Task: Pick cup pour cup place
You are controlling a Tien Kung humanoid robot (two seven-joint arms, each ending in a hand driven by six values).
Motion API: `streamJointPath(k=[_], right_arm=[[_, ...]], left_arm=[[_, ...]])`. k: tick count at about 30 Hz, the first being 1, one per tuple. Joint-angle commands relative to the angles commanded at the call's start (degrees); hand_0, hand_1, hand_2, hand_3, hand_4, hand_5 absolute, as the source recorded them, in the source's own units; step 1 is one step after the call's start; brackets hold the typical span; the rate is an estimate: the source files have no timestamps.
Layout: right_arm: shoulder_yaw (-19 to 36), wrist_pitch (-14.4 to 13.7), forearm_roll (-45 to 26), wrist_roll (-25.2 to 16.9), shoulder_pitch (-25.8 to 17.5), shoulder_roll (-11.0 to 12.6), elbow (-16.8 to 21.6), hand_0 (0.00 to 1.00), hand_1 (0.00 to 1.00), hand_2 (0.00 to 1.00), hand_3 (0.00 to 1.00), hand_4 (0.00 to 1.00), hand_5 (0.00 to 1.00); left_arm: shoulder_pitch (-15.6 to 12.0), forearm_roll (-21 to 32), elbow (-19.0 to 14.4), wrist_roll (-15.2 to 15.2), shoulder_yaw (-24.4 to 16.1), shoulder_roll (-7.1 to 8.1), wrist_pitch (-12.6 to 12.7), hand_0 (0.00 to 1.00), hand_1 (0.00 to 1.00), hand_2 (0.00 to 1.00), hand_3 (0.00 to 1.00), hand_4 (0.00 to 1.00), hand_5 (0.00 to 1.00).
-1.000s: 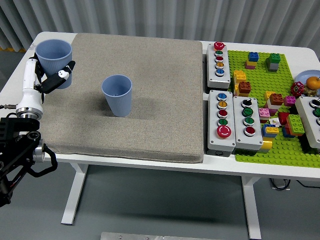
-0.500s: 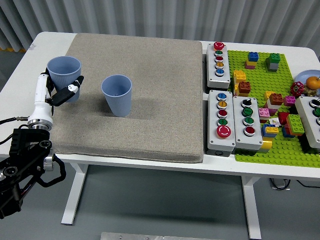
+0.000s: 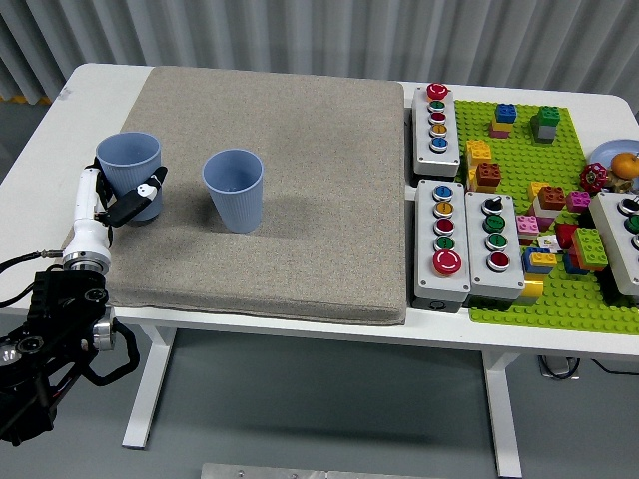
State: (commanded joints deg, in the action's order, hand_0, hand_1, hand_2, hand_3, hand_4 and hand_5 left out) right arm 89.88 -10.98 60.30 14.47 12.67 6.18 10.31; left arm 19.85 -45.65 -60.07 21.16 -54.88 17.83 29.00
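Held cup [image 3: 130,163]: lowered onto the mat [image 3: 300,150], left of the second cup [image 3: 234,188]. Left robot hand [image 3: 128,200]: fingers wrapped around it; placing step near done

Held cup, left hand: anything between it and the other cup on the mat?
Nothing visible. The left hand grips the held cup upright at the mat's left edge. The second cup stands to its right, with only bare mat in the gap between them. The button boxes sit far right, off the mat.
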Motion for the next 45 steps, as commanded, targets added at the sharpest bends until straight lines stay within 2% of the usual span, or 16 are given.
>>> streamJointPath(k=[11, 12, 17, 18, 23, 24, 37, 45], right_arm=[[-0.3, -0.1, -0.3, 0.1, 0.0, -0.1, 0.0, 0.711, 0.658, 0.628, 0.593, 0.002, 0.107], [-0.3, -0.1, -0.3, 0.1, -0.1, -0.1, 0.0, 0.712, 0.658, 0.629, 0.593, 0.002, 0.110], [-0.2, -0.1, -0.3, 0.1, -0.1, -0.1, 0.0, 0.712, 0.658, 0.629, 0.593, 0.002, 0.110], [-0.2, -0.1, -0.3, 0.1, -0.1, -0.1, 0.0, 0.711, 0.658, 0.629, 0.592, 0.002, 0.110], [-0.2, -0.1, -0.3, 0.1, 0.0, -0.1, 0.0, 0.711, 0.658, 0.629, 0.592, 0.002, 0.110], [-0.2, -0.1, -0.4, 0.1, 0.0, -0.1, 0.0, 0.711, 0.658, 0.629, 0.593, 0.002, 0.111], [0.0, 0.0, 0.2, 0.2, -0.4, -0.1, 0.0, 0.711, 0.659, 0.629, 0.593, 0.002, 0.111], [0.1, 0.1, 0.5, 0.3, -0.4, -0.1, 0.0, 0.711, 0.658, 0.628, 0.592, 0.002, 0.111]], left_arm=[[-1.0, 0.2, 1.2, -0.3, -0.9, -0.48, -2.6, 0.690, 0.691, 0.794, 0.721, 0.798, 0.217], [-1.1, 0.2, 1.1, -0.2, -0.9, -0.51, -2.9, 0.709, 0.710, 0.827, 0.789, 0.859, 0.292], [-1.7, -1.7, 0.4, -0.2, -2.0, -0.55, -4.3, 0.709, 0.710, 0.827, 0.789, 0.859, 0.292], [-1.7, -1.9, 0.4, -0.2, -2.2, -0.55, -4.4, 0.743, 0.746, 0.872, 0.869, 0.890, 0.324], [-2.3, -4.3, -0.6, -0.9, -3.8, -0.45, -5.2, 0.743, 0.746, 0.872, 0.869, 0.890, 0.324], [-2.4, -4.7, -0.8, -1.0, -4.1, -0.41, -5.3, 0.770, 0.768, 0.920, 0.928, 0.916, 0.351], [-3.5, -5.8, -0.9, -1.4, -4.7, -0.51, -6.0, 0.789, 0.793, 0.937, 0.936, 0.900, 0.335], [-4.5, -8.7, -2.3, -2.4, -5.4, -0.58, -6.4, 0.796, 0.806, 0.946, 0.931, 0.882, 0.316]])
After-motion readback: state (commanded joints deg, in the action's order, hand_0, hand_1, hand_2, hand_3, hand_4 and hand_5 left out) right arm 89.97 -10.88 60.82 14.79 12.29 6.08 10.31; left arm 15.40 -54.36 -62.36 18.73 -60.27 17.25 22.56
